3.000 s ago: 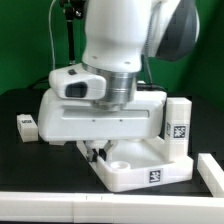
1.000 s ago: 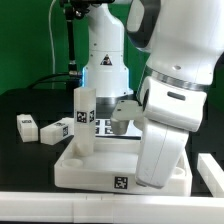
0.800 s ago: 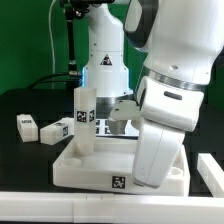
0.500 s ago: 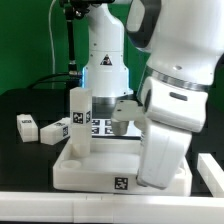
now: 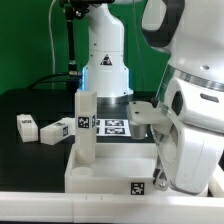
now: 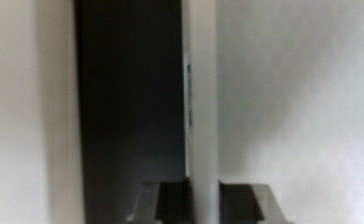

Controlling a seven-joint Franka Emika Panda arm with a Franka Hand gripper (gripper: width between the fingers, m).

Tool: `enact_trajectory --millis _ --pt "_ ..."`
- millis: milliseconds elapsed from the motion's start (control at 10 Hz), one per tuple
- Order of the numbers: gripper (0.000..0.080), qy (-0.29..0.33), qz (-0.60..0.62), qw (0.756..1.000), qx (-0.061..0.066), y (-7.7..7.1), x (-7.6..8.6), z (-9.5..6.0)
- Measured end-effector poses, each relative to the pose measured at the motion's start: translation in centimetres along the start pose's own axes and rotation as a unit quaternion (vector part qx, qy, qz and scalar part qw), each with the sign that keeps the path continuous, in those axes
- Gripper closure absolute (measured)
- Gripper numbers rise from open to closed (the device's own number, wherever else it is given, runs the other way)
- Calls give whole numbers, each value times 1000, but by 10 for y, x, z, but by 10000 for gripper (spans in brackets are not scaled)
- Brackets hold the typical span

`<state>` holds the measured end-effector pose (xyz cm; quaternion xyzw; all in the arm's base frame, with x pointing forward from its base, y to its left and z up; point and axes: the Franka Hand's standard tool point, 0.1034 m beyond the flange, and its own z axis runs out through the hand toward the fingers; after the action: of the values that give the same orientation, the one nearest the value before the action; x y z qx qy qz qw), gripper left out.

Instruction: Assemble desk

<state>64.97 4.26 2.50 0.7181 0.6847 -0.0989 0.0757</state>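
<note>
A white tabletop (image 5: pixel 110 180) lies rim-up near the worktop's (image 5: pixel 25 155) edge closest to the exterior camera. One upright leg (image 5: pixel 86 125) stands at a corner on the exterior view's left. The nearer loose leg (image 5: pixel 57 131) and the outer loose leg (image 5: pixel 27 125) lie flat toward the worktop's edge on that same side, apart from the tabletop. The marker board (image 5: pixel 118 125) sits behind.

The arm (image 5: pixel 195 130) covers the tabletop's other end, but the claw's fingers show in that view. In the blurred wrist view the gripper (image 6: pixel 205 200) is pressed together on a thin pale strip, apparently the tabletop's rim.

The pinch is narrow, so a sideways drag could let the rim slip free. A jolt could also tilt the upright leg if it is not fully seated, and the arm's bulk leaves little room beside it.
</note>
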Motion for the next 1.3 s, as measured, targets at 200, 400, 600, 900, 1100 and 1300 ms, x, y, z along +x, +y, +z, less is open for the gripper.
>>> enact_trajectory --millis 200,400,600,900,1100,1300 --pt "737 -3 1 1000 -1 9 1 -3" --pt "737 -6 7 1000 -1 18 2 -7" --pt "737 -13 18 1000 15 19 5 -10" --pt "463 -12 31 999 5 26 4 -25" --pt "288 -15 33 999 -2 31 -4 -41" --pt "182 -17 40 999 -10 36 -18 -57"
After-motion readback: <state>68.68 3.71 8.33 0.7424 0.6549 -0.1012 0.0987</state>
